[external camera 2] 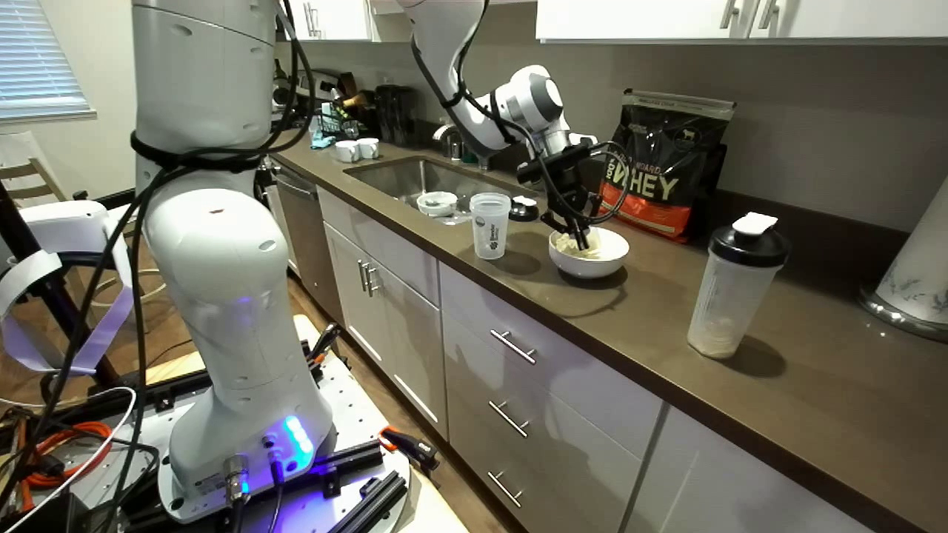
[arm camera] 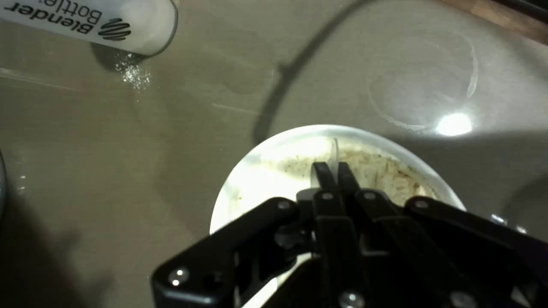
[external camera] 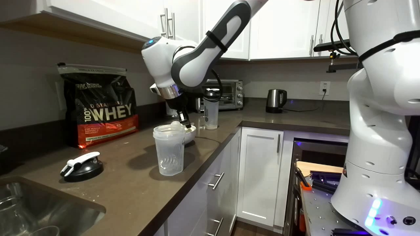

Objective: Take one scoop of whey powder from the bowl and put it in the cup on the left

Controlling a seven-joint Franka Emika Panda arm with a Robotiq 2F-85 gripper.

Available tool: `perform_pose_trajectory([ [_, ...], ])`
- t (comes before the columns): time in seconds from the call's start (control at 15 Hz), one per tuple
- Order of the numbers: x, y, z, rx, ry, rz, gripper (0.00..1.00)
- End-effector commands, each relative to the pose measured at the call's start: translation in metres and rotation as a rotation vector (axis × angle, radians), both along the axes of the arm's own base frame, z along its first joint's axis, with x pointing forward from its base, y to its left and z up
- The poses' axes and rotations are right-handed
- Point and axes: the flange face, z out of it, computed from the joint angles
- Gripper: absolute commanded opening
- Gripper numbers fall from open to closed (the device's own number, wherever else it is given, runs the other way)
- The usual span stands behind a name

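Down inside the bowl (external camera 2: 590,268) hangs my pincer (arm camera: 332,167), its two black fingers (arm camera: 348,177) nearly together and clamped on the scoop (arm camera: 335,149)! A thin, pale sliver of that scoop pokes out over the bowl in the wrist view; the rest is hidden behind my own metal, and how full it is I cannot tell. Cream powder (external camera 2: 569,245) lies in the bowl, close about my fingers. Look at the cup (external camera: 170,154) in an exterior view: upright, cloudy, open-topped, near the bowl and cutting across part of it from that angle. On the bowl's opposite flank, well apart, there's the bottle (external camera 2: 729,296), upright, black-lidded, a pale layer low inside, and between that and the bowl a scatter of white grains (arm camera: 135,77) dots the counter (arm camera: 171,111). Over on the wall side of the bowl looms the bag (external camera 2: 655,166), WHEY across its front in big letters. Beyond the bowl, well back, stands a steel kettle (external camera: 273,100). And far from the bowl, a loose black lid (external camera: 83,168) lies on the counter, white loop uppermost.
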Motion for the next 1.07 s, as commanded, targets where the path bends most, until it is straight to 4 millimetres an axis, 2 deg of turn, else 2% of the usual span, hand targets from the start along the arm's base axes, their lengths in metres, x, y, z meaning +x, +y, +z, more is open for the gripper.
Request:
perform_pose_trajectory([
  [0.0,0.0028,-0.0034,0.0059,0.030,0.052,-0.005,0.01],
  [1.0,0.0085,-0.0031,0.0032,0.135,0.147,-0.083,0.01],
])
